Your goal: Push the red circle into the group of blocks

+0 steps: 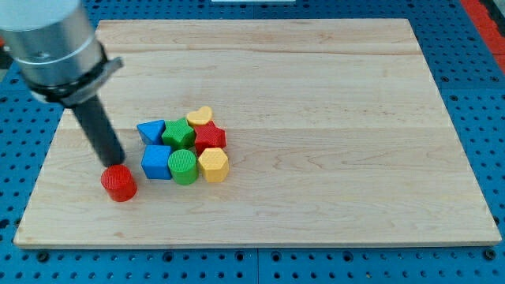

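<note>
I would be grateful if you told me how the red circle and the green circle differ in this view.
The red circle is red and stands alone toward the view's left, apart from the group; the green circle is green and sits packed in the group, between the blue cube and the yellow hexagon. My tip is right at the red circle's upper edge, while the green circle is away from it. Both are ribbed round cylinders of similar size, standing upright.
</note>
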`<state>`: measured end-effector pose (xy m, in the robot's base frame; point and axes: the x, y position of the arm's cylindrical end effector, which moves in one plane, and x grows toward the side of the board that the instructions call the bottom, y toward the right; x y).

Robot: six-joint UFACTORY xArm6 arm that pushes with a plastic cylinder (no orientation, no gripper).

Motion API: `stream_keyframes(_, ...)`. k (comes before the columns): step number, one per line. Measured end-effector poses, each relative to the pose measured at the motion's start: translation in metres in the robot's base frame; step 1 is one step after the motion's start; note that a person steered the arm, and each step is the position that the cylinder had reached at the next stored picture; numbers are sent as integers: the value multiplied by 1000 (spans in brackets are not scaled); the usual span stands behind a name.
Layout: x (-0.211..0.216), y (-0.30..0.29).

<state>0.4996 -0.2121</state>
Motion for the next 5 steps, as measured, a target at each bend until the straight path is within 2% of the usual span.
stream_keyframes(1, 7, -54)
stream_keyframes(2, 47, -44)
stream_keyframes(5, 49, 61)
